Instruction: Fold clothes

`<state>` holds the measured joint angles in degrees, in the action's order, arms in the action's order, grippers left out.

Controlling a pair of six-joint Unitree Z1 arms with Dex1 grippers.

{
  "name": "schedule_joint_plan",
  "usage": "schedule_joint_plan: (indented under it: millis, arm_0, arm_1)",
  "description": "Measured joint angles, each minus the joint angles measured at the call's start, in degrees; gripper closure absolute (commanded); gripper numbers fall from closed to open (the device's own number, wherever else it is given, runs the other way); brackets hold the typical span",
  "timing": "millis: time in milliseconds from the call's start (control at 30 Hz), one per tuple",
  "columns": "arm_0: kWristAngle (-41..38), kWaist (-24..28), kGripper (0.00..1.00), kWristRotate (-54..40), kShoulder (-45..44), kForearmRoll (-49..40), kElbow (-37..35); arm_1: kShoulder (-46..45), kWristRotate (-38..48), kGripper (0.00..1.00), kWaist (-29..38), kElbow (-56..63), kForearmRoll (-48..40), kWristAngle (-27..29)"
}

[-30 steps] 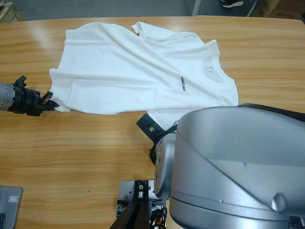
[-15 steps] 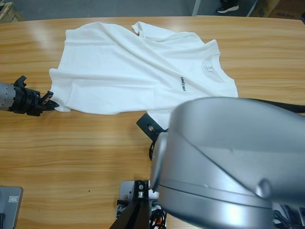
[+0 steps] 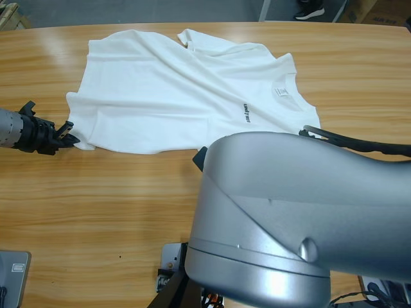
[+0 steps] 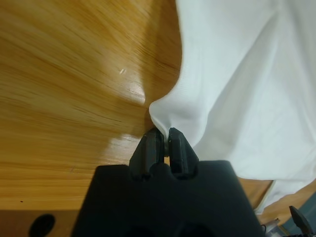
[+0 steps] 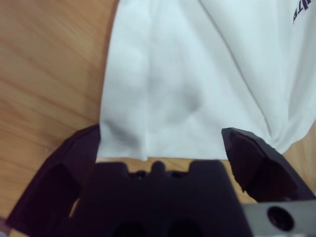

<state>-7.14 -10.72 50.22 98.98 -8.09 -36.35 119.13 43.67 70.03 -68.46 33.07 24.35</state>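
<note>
The clothes are one white T-shirt [image 3: 186, 90] spread flat on the wooden table, chest lettering [image 3: 246, 113] and neck label [image 3: 281, 93] facing up. At the table's left, my left gripper [image 3: 66, 136] is shut on the shirt's hem corner [image 4: 165, 116], its two black jaws pressed together on the cloth. My right gripper [image 5: 160, 144] is open wide, one jaw on either side of the shirt's near edge [image 5: 163, 98], with cloth lying between them. In the high view the right gripper is hidden under that arm's big silver elbow [image 3: 302, 218].
Bare wooden table [image 3: 96, 205] stretches in front of the shirt and to its left. A black cable [image 3: 359, 145] runs across the right side. The table's far edge [image 3: 212, 23] lies just behind the shirt, with floor beyond it.
The right arm's silver elbow has swung left and upward in the high view, now covering the shirt's lower right edge. The left gripper and the shirt have stayed put.
</note>
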Motion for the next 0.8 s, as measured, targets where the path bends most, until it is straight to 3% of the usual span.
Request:
schedule_joint_plan:
  millis: [233, 400, 733, 800]
  arm_0:
    - [0.12, -0.06, 1.0, 0.06, -0.12, -0.23, -0.01]
    - [0.13, -0.06, 1.0, 0.06, -0.13, -0.24, -0.01]
    - [0.3, -0.06, 1.0, 0.07, -0.18, -0.3, -0.01]
    - [0.31, -0.06, 1.0, 0.07, -0.2, -0.31, -0.01]
  arm_1:
    - [-0.47, -0.05, 0.001, -0.3, 0.25, -1.59, -2.61]
    - [-0.86, -0.05, 0.219, -0.3, 1.44, -2.65, -2.71]
    - [-1.41, -0.8, 0.277, -0.15, 3.22, -5.74, -4.4]
    - [-1.41, -1.12, 0.343, -0.16, 3.22, -5.87, -4.5]
